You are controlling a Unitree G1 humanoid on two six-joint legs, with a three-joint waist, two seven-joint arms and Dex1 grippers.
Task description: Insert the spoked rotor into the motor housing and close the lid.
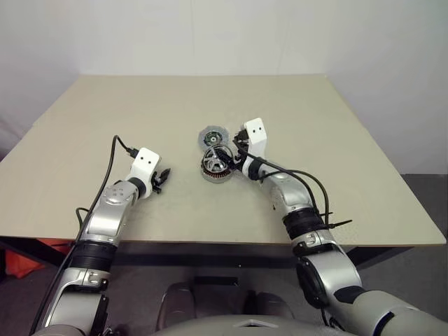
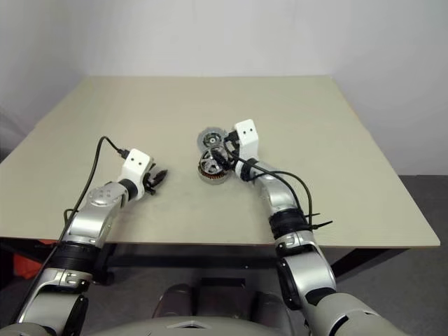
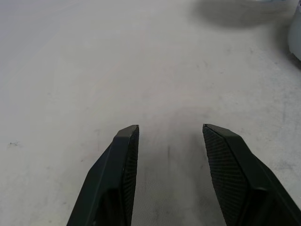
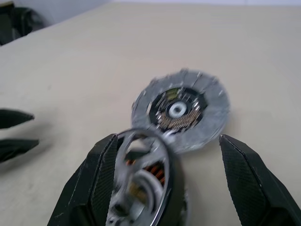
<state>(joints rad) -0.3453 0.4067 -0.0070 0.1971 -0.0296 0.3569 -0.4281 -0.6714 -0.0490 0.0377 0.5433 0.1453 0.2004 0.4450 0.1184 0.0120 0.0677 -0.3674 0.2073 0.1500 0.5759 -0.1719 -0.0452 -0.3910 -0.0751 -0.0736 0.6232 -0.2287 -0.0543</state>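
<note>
The spoked rotor (image 1: 218, 164), black-rimmed with silver spokes, rests on the silver-grey motor housing (image 1: 209, 176) at the table's middle. Copper windings (image 4: 153, 169) show through the spokes, and the rotor looks tilted. The lid (image 1: 211, 135), a grey disc with a dark centre, lies flat and open just beyond the housing and joined to it. My right gripper (image 1: 227, 154) is open and reaches over the housing from the right. One finger (image 4: 101, 174) is close against the rotor's rim, the other stands well apart. My left gripper (image 1: 163, 176) hovers open over bare table to the left.
The beige table (image 1: 315, 105) ends in edges at the front, left and right, with a white wall behind it. My left gripper's black fingertips (image 4: 14, 132) show off to the side in the right wrist view.
</note>
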